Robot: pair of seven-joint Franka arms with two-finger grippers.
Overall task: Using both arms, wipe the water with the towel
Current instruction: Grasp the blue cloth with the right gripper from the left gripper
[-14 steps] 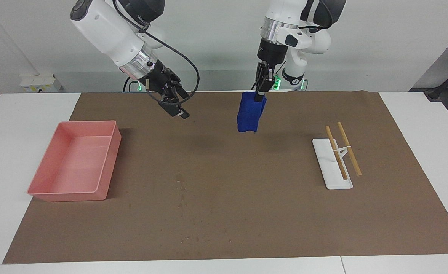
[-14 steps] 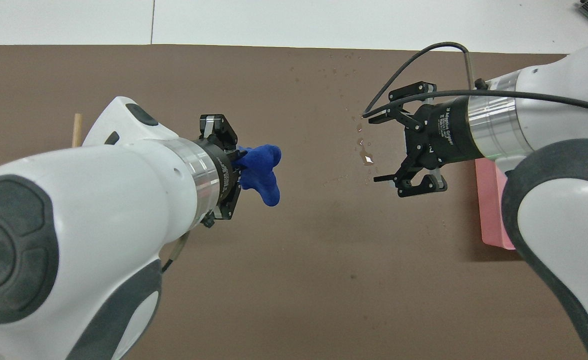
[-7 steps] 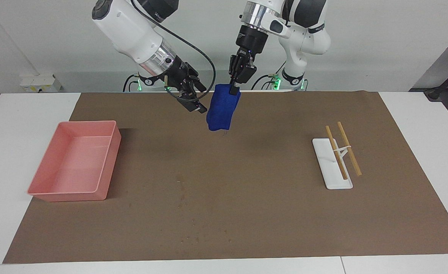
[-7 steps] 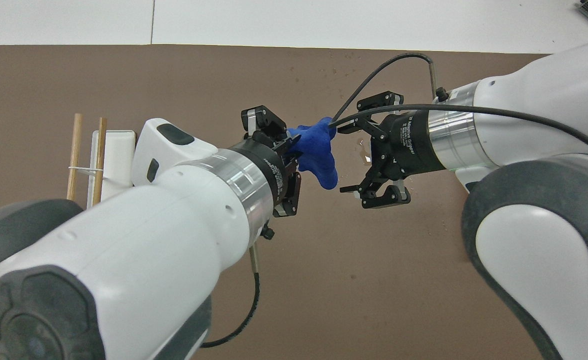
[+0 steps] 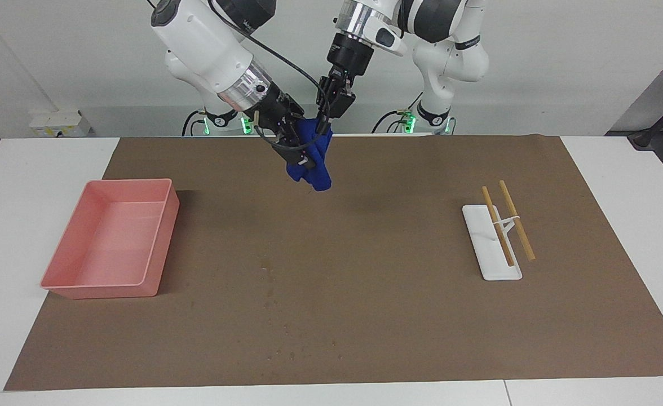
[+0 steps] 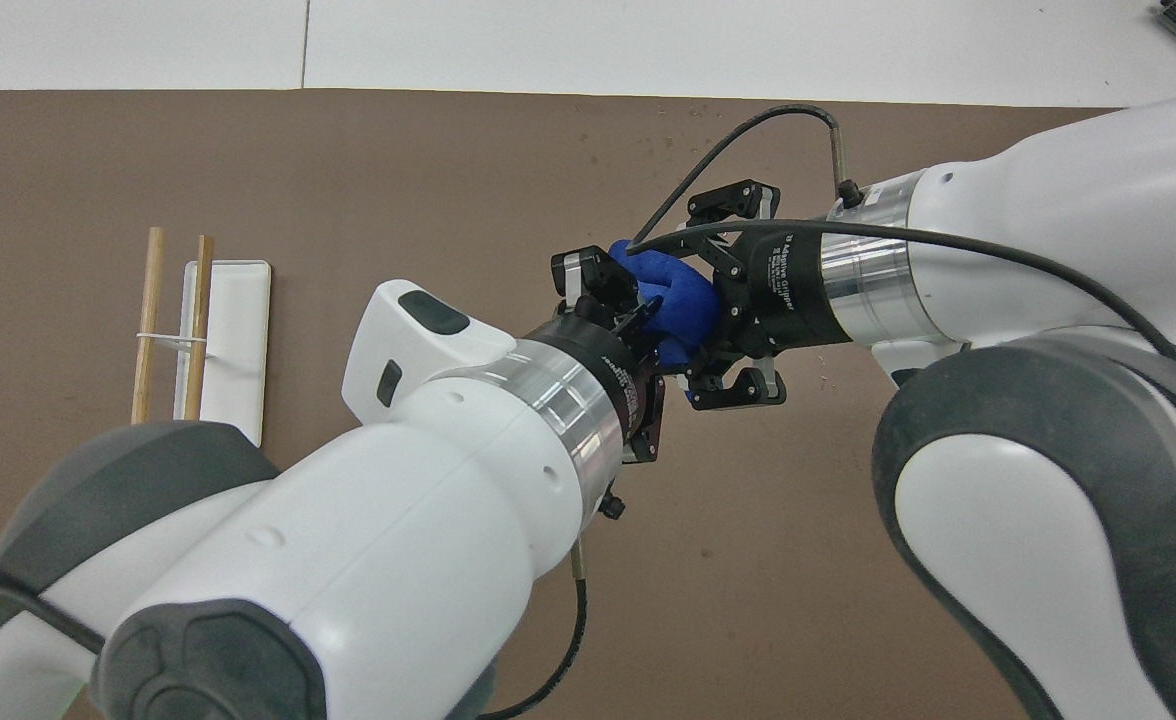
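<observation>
Both claws meet in the air over the brown mat on the bench — the left claw pinches the blue towel from above, and the right claw, fingers spread, surrounds the hanging bunch, probably to take the towel over from the left claw.

Towel is deep blue, one plain colour, no pattern. Both arms are shiny white w/ dark grey parts, silver rings & black cables. Left gripper & right gripper are black. Tray is pink all over. Mat is plain brown w/ a few small dark spots; table is white. Two sticks are tan wood colour on a white holder.
</observation>
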